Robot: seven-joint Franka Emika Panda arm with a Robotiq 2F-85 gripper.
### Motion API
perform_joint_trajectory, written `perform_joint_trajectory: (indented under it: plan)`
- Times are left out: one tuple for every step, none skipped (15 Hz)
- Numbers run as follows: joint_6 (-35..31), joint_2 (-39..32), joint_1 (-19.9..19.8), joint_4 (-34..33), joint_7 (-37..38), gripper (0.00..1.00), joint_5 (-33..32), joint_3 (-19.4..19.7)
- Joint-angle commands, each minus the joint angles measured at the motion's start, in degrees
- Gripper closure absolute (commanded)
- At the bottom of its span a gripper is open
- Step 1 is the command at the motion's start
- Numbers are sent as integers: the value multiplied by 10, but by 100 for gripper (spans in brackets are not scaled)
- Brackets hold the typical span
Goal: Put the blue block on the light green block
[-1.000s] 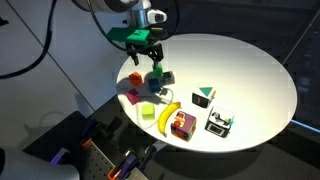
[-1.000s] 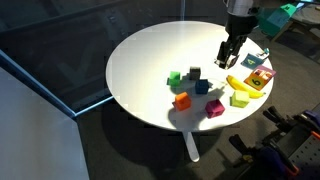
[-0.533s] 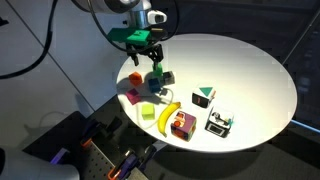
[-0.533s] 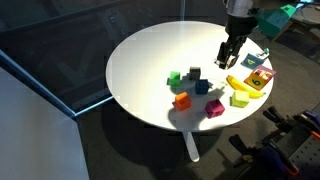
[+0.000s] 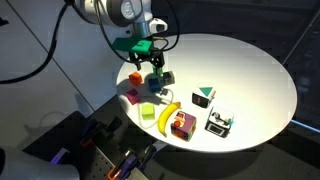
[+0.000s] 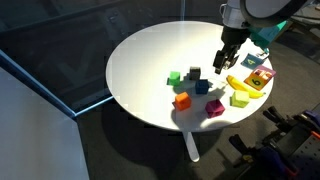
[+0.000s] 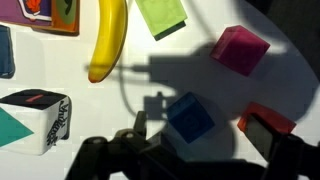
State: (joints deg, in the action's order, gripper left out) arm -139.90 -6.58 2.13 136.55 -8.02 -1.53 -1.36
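One small shift: the gripper (image 5: 149, 64), jaws wide open and empty, has slid above the blue block (image 7: 188, 117), ready to descend; the light green block (image 7: 160, 15) waits nearby.

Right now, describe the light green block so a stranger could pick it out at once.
On the round white table, find the yellow banana near the edge. The light green block sits just beside it, closer to the rim. It is pale yellow-green, unlike the darker green cube across the cluster.
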Motion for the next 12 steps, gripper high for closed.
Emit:
perform_joint_trajectory:
  plan:
    - [-34,-34,1,-5,19,0,-2,-5]
    - [-35,-44,2,-9,26,0,3,-7]
    - [-38,-54,3,-13,37,0,7,-8]
    - [-41,-61,5,-16,52,0,7,-9]
    - [-42,-69,7,-19,65,0,9,-10]
    - [-47,-75,10,-21,80,0,9,-10]
    - [-54,-80,14,-23,98,0,8,-10]
    - [-60,-86,18,-26,115,0,5,-9]
    - [-67,-91,23,-29,132,0,3,-8]
    - [-70,-96,27,-34,148,0,3,-7]
    - [-77,-104,31,-40,168,0,3,-5]
    - [-76,-111,34,-47,182,0,6,-4]
